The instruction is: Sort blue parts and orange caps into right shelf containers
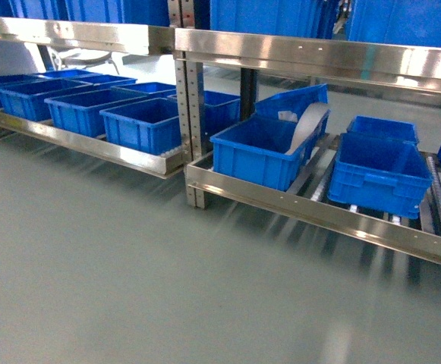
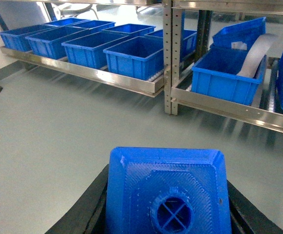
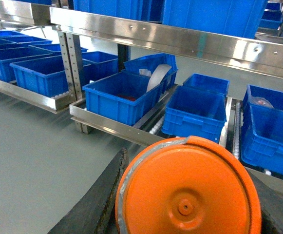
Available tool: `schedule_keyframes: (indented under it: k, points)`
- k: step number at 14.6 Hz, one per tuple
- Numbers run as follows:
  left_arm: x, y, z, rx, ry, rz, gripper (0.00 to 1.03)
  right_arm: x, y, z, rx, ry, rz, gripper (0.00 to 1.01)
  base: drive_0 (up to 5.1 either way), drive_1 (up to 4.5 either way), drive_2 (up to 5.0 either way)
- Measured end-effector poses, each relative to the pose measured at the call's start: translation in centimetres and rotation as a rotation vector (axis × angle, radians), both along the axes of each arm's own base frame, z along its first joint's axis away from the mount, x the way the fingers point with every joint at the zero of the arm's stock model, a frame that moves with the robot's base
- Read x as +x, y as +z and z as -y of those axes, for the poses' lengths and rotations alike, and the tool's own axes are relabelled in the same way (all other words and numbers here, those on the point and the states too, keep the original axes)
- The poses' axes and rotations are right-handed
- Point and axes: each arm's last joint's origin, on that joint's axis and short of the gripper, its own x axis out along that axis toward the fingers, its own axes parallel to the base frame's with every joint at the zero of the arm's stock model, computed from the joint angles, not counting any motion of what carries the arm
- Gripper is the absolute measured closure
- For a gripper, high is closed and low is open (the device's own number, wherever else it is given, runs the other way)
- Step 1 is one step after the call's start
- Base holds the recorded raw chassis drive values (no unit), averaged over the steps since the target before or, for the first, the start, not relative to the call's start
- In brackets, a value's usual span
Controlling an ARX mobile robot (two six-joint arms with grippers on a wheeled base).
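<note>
A blue part (image 2: 168, 195) with a round stud fills the bottom of the left wrist view, where my left gripper (image 2: 166, 207) is shut on it between black fingers (image 2: 83, 214). My right gripper (image 3: 187, 207) is shut on an orange cap (image 3: 187, 192), whose flat end faces the camera. The right shelf containers stand ahead on the low right shelf: a near-left crate (image 1: 258, 152), a middle crate (image 1: 376, 174) and a far-right one (image 3: 273, 126). Neither gripper shows in the head view.
A tilted blue crate (image 1: 296, 102) with a grey-white strip (image 1: 309, 125) leans behind the near-left crate. Several blue crates (image 1: 140, 121) line the left shelf. A steel upright (image 1: 190, 114) divides the shelves. Grey floor (image 1: 129, 265) lies in front.
</note>
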Motion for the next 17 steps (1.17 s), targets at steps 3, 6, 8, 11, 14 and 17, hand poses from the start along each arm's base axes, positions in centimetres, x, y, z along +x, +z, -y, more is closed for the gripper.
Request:
schedule_keyframes:
  k: [3, 6, 8, 11, 14, 17]
  points:
    - [0.0, 0.0, 0.0, 0.0, 0.001, 0.0, 0.59, 0.0, 0.0, 0.0, 0.0, 0.0, 0.0, 0.57, -1.6, -1.56, -1.6]
    - [0.0, 0.0, 0.0, 0.001, 0.001, 0.0, 0.59, 0.0, 0.0, 0.0, 0.0, 0.0, 0.0, 0.57, -1.5, -1.55, -1.5]
    - [0.0, 0.0, 0.0, 0.0, 0.001, 0.0, 0.59, 0.0, 0.0, 0.0, 0.0, 0.0, 0.0, 0.57, -1.5, -1.54, -1.5]
    - [0.0, 0.0, 0.0, 0.001, 0.001, 0.0, 0.59, 0.0, 0.0, 0.0, 0.0, 0.0, 0.0, 0.57, -1.5, -1.54, -1.5]
    - [0.0, 0.0, 0.0, 0.0, 0.0, 0.0, 0.59, 0.0, 0.0, 0.0, 0.0, 0.0, 0.0, 0.57, -1.5, -1.54, -1.5]
    - [0.0, 0.0, 0.0, 0.0, 0.0, 0.0, 0.59, 0.0, 0.0, 0.0, 0.0, 0.0, 0.0, 0.57, -1.5, -1.54, -1.5]
